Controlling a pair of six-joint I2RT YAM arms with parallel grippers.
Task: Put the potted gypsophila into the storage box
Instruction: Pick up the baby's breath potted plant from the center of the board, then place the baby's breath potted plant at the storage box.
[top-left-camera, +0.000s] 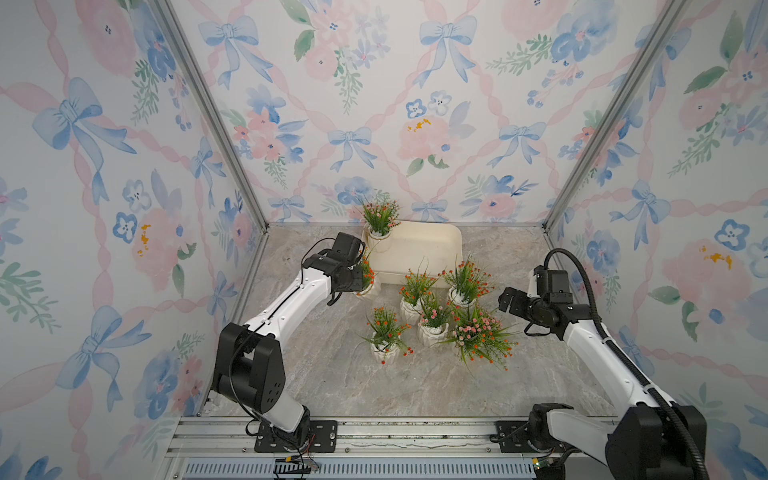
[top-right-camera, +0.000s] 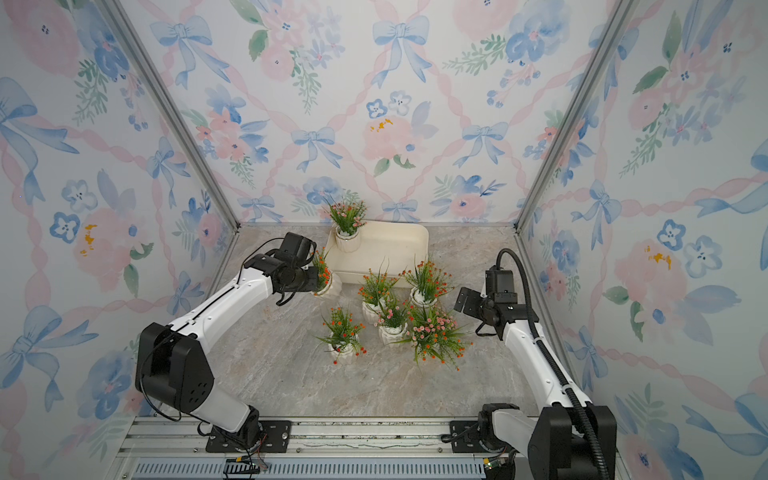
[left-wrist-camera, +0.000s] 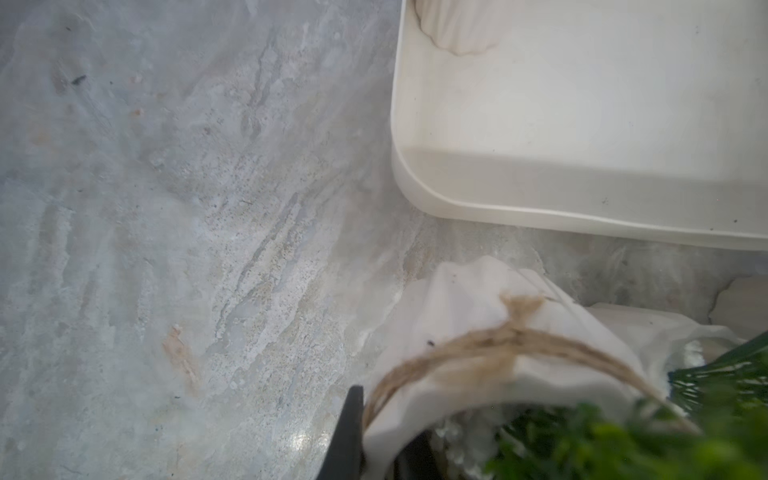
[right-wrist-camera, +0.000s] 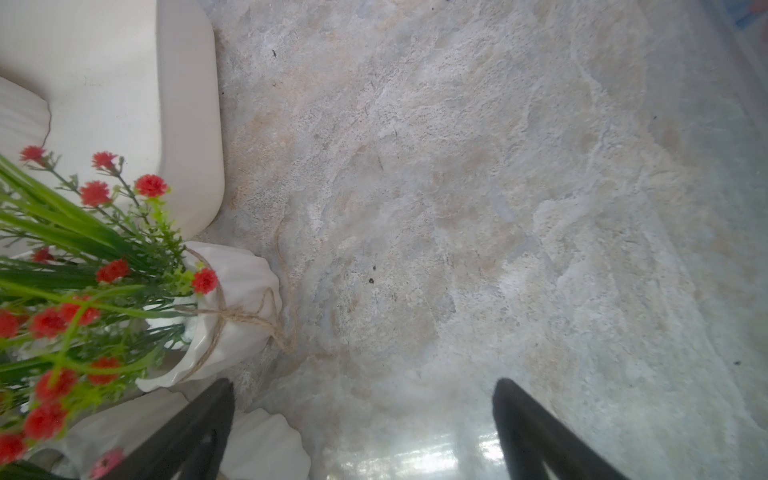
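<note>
Rim grip is what matters here: the left fingers (top-left-camera: 358, 279) are pinching the wall of an orange-flowered pot (top-left-camera: 368, 289), one finger outside the rim and one inside as the left wrist view shows, with the twine (left-wrist-camera: 498, 332) just past them. That pot is just off the lower left corner of the box (top-left-camera: 419, 253) in both top views. I cannot tell whether its base is clear of the counter (top-left-camera: 332, 374). One pink pot (top-left-camera: 379, 237) already sits in the box's upper left corner, and five more wait in a cluster (top-left-camera: 432, 320) below the box, mid-frame. The right fingers (top-left-camera: 509, 300) are spread wide and empty, hanging to the right of the cluster near its outer sprigs. To my eye the job now is to lift the held pot high enough that its base clears the low rim. Then carry it up and right over the bare floor of the box, well short of the pink pot, and lower it until it stands flat before letting go. A one-sided rim pinch lets a pot swing, so slow and level would serve best, and would keep the sprigs from snagging.
</note>
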